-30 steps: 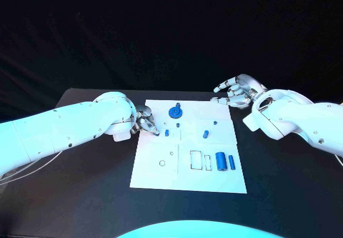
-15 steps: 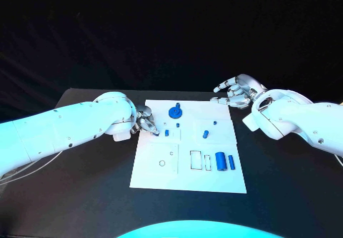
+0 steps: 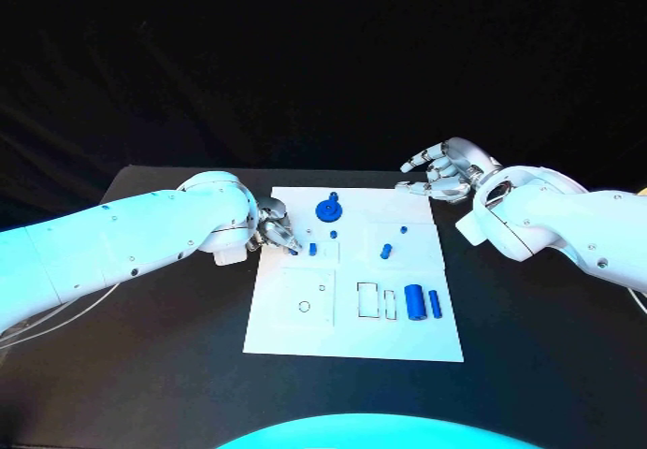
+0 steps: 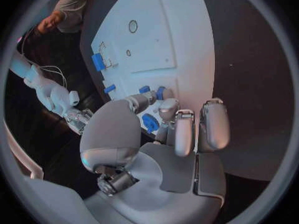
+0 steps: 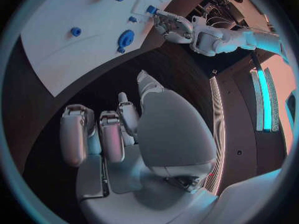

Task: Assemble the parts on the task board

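The head camera looks steeply down from above the near edge of the flat white rectangular task board [image 3: 353,309], far enough off to take in the whole plate and both arms flanking it. The left wrist camera sits close behind the silver many-fingered left hand [image 4: 168,124], facing across the board [image 4: 156,40] along its length. The right wrist camera rides behind the silver right hand [image 5: 118,129], off the board's far corner (well back from it), looking toward the plate [image 5: 69,40]. All three views share the round blue gear-like part [image 3: 330,210] [image 4: 150,123] [image 5: 126,38] on the board's far end.
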Motion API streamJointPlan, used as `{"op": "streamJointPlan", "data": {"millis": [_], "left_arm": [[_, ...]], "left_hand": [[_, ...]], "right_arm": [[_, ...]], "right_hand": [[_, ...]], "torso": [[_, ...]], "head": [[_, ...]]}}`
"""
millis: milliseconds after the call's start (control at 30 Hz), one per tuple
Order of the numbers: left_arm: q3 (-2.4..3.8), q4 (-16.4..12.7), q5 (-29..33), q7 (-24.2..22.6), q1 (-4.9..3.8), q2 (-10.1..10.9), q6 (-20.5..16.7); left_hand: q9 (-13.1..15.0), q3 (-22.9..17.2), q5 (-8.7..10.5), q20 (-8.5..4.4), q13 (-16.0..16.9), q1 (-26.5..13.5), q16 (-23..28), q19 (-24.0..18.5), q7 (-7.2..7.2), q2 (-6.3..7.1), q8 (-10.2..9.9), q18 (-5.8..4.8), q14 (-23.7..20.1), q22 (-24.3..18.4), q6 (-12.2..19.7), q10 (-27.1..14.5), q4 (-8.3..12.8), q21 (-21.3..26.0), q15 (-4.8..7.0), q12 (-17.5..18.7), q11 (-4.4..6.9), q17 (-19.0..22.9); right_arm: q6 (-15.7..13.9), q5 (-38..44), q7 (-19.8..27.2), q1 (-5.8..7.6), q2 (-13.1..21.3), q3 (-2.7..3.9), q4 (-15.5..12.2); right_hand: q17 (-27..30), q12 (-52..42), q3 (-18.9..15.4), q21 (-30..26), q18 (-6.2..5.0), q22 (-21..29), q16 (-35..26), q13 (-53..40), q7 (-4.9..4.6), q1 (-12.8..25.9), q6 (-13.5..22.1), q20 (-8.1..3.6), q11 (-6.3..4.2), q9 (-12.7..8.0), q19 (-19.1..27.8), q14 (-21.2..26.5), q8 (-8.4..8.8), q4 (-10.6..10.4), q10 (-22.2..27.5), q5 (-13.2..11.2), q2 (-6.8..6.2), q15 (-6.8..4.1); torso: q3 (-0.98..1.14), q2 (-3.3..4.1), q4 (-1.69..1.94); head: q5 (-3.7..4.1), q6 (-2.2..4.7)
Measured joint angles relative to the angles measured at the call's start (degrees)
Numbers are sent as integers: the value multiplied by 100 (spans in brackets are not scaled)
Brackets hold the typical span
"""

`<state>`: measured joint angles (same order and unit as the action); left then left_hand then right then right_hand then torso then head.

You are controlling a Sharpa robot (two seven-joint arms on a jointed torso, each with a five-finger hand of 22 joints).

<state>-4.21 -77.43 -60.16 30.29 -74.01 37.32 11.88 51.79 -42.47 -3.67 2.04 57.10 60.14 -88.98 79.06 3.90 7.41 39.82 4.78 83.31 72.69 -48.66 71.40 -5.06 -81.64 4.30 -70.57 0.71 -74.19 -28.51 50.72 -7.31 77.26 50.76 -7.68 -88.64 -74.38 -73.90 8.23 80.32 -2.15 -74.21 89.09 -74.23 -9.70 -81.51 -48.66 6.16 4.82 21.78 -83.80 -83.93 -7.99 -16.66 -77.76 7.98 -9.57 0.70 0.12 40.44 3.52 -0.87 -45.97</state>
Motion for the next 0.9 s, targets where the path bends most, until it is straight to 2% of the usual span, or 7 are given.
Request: {"op": "streamJointPlan", "data": {"millis": [100,167,433,733,767,833,900], "left_arm": [[-1,9,3,-3,3,-7,-5],[-2,16,5,-4,4,-10,-6],[-3,40,10,-5,5,-23,1],[-8,94,12,-8,9,-59,-19],[-10,102,12,-8,10,-63,-22],[-17,122,11,-9,19,-72,-26],[-19,140,7,-9,25,-84,-30]], "left_hand": [[2,0,0,-9,1,-1,0,10,-5,-1,0,0,3,22,-5,1,0,0,0,0,0,0],[2,-1,0,-9,10,-67,0,10,-11,-67,0,0,4,26,-11,4,-1,0,1,0,4,0],[2,-54,1,-29,45,-113,0,28,-52,-23,6,0,24,92,-53,155,-54,-1,23,-49,52,0],[2,-51,1,-59,46,-281,0,61,-115,-23,206,0,52,117,-118,250,-59,-1,53,-49,118,0],[43,101,1,-60,46,-312,0,61,-136,-54,270,-1,52,117,-139,313,-211,-1,53,-49,151,0],[227,105,1,-60,47,-373,0,61,-187,-34,417,-1,52,120,-274,397,-215,-1,53,-49,173,0],[227,106,1,-60,48,-377,0,61,-211,-30,426,-1,52,132,-352,401,-215,-1,53,-48,172,0]], "right_arm": [[0,0,1,0,-1,0,0],[0,0,2,0,-2,0,0],[0,0,5,0,-4,0,2],[0,-1,6,0,-2,0,2],[-1,-1,7,0,-2,0,1],[-2,-1,9,0,-1,0,1],[-3,-1,11,0,-1,0,0]], "right_hand": [[0,0,0,0,-1,0,0,0,0,0,0,0,0,0,0,0,0,0,0,0,0,0],[0,0,0,0,0,0,0,0,0,0,0,0,0,0,0,0,0,0,0,0,0,0],[0,0,0,0,-1,0,0,0,0,0,0,0,0,0,0,0,0,0,0,0,0,0],[0,0,0,0,0,0,0,0,0,0,0,0,0,0,0,0,0,0,0,0,0,0],[0,0,0,0,0,0,0,0,0,0,0,0,0,0,0,0,0,0,0,0,0,0],[0,0,0,0,0,0,0,0,0,0,0,0,0,-1,0,0,0,0,0,0,0,0],[0,0,0,0,0,0,0,0,0,0,0,0,0,-1,0,0,0,0,0,0,0,0]], "torso": [[2,-4,4],[1,-5,4],[2,-5,5],[2,-1,5],[2,-1,5],[0,0,5],[-1,0,5]], "head": [[3,-2],[3,-3],[6,-12],[23,-12],[26,-12],[31,-9],[37,-8]]}}
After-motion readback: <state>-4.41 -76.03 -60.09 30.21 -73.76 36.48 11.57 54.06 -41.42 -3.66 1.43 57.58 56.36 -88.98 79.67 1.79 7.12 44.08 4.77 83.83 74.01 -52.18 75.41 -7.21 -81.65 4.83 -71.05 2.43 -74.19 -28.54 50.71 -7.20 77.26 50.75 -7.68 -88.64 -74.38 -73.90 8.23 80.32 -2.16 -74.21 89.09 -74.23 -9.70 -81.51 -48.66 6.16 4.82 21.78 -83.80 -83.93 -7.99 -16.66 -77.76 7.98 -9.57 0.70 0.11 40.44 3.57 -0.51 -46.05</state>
